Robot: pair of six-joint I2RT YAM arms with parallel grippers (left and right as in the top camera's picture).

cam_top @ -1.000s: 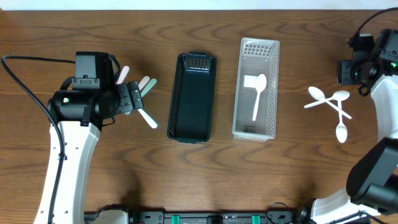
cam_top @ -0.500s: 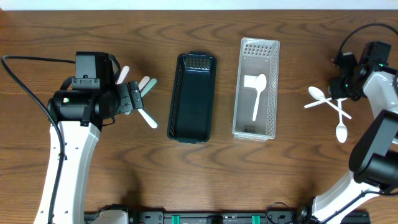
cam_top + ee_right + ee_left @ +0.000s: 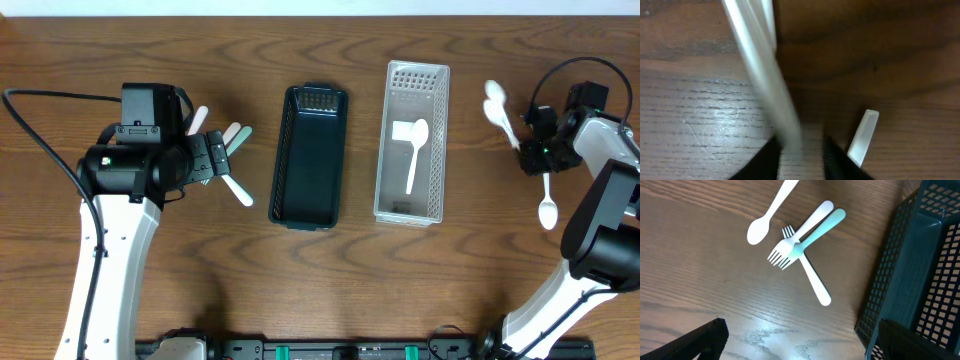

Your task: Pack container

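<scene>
- My right gripper [image 3: 527, 150] is closing around the handle of a spoon [image 3: 497, 103]. Its bowl points away to the upper left, between me and the clear bin [image 3: 428, 200].
- In my right wrist view that spoon [image 3: 762, 75] is a blurred white bar. It runs down into my right gripper [image 3: 800, 160], with 1 dark finger [image 3: 765, 162] on either side of it.
- A white handle end [image 3: 863, 135] lies on the table [image 3: 700, 125] just beside that gripper. I cannot tell which utensil it belongs to.
- Another spoon [image 3: 548, 208] lies on the table [image 3: 320, 280] below my right gripper, bowl toward the near edge.
- The clear bin holds 1 packed spoon [image 3: 415, 150], lying lengthwise with its bowl toward the far end.
- The dark bin [image 3: 310, 160] sits just left of the clear bin, parallel to it and apart from it.
- My left gripper [image 3: 215, 155] is spread wide, touching nothing, just left of the dark bin.
- In my left wrist view my left gripper [image 3: 800, 335] shows only its 2 dark fingertips [image 3: 705, 340] at the bottom corners, with the dark bin [image 3: 925, 270] on the right.
- 3 forks [image 3: 799, 242] lie crossed on the wood, 2 white and 1 mint, beside the left spoon [image 3: 767, 217].
- From overhead the forks [image 3: 235, 140] and left spoon [image 3: 197, 121] lie around my left gripper.
</scene>
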